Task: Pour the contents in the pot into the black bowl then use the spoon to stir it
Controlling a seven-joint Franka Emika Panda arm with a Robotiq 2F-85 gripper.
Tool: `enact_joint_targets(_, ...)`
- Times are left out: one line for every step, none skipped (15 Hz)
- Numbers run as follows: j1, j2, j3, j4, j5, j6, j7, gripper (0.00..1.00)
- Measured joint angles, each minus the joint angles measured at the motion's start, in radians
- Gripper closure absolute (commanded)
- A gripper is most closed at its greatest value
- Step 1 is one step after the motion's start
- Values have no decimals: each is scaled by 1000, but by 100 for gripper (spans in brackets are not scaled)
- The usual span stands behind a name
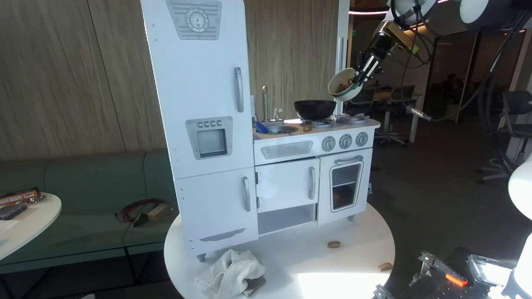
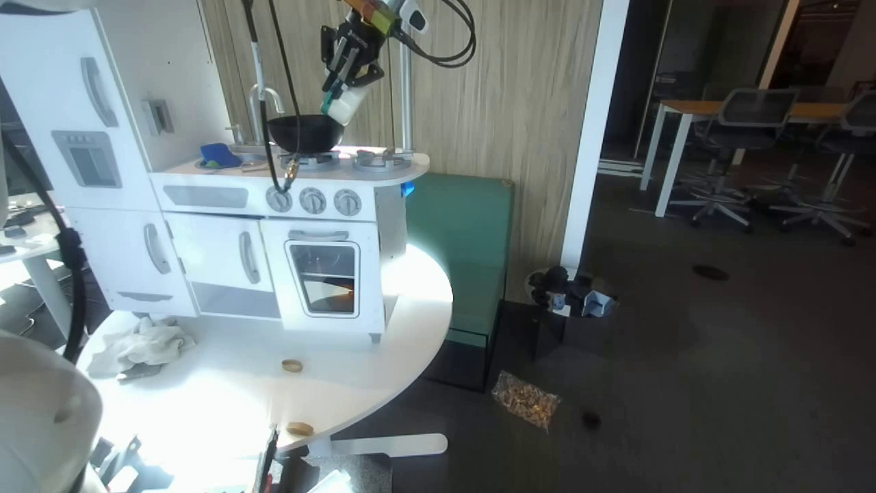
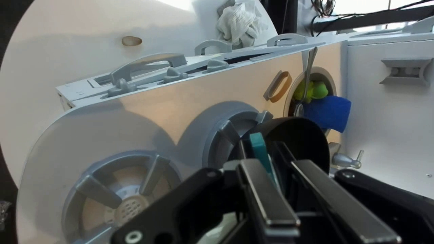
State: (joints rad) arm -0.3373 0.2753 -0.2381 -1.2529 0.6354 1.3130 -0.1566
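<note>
The hand (image 3: pixel 263 149) grips the tilted pot (image 1: pixel 338 77) — brown contents (image 1: pixel 343 86) show in an exterior view, hidden in the wrist's.

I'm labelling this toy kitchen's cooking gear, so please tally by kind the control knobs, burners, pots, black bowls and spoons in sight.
Control knobs: 3
Burners: 2
Pot: 1
Black bowl: 1
Spoon: 1
Total: 8
</note>
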Motion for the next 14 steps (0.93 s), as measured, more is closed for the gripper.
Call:
enact_joint_targets(17,-4,0,6,-23,17,20,94)
enact_joint_targets(33,-8,0,13,-46,34,37,94)
enact_joint_targets(48,-11,0,18,-69,51,56,94)
enact_joint_targets(61,-14,0,23,-90,65,74,94)
enact_joint_targets(75,-14,0,31,-112,76,93,94)
enact_joint_targets(87,-14,0,38,-130,84,109,94)
enact_joint_targets(99,-14,0,44,-148,88,124,94)
enact_joint_targets(111,-14,1,49,-164,91,136,94)
enact_joint_targets(124,-15,1,54,-182,93,146,94)
enact_joint_targets(139,-15,1,57,-202,97,155,94)
enact_joint_targets(155,-15,2,60,-224,103,163,94)
enact_joint_targets(172,-15,2,60,-248,109,171,94)
enact_joint_targets(190,-15,3,60,-274,115,178,94)
enact_joint_targets(208,-15,4,60,-300,122,183,94)
